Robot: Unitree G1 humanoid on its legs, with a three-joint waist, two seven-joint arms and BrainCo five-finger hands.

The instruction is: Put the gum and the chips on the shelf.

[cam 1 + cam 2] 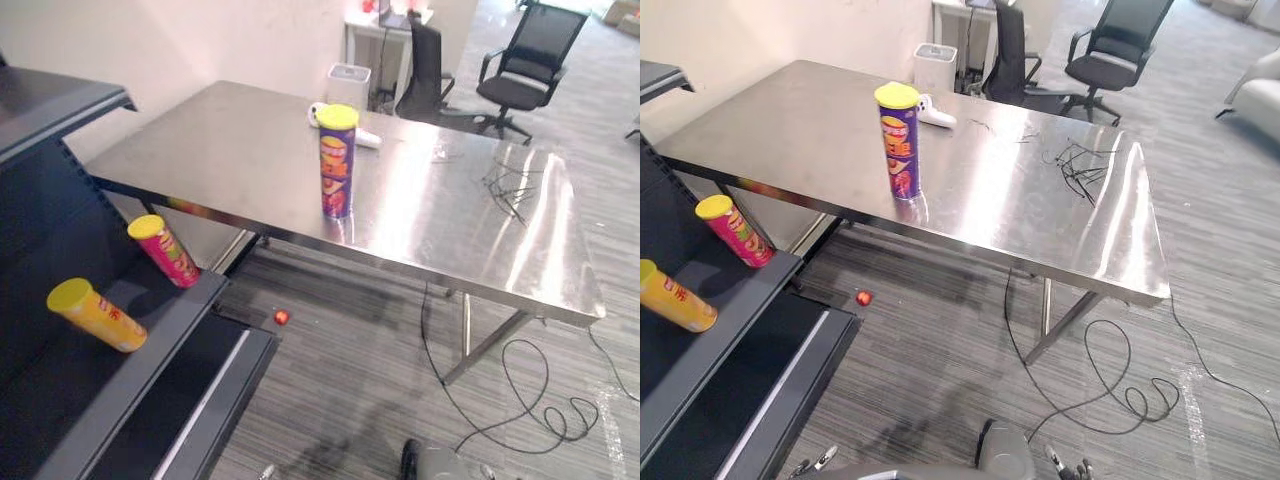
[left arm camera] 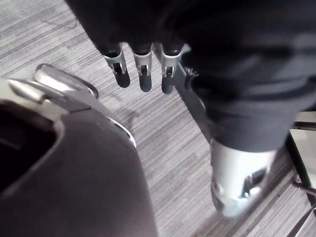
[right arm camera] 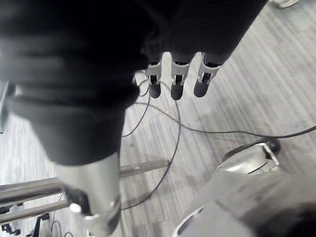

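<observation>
While left hand [image 2: 144, 69] and right hand [image 3: 177, 79] fingers hang straight, chips [image 1: 337, 160] stand on table [image 1: 240, 150].

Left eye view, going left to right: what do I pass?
On the shelf, yellow chips can, pink chips can, then small red object on the floor, purple chips can on the table, tangle of black wires, black office chair.

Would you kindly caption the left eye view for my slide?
Purple chips can upright on steel table; red can and yellow can rest on dark shelf.
</observation>
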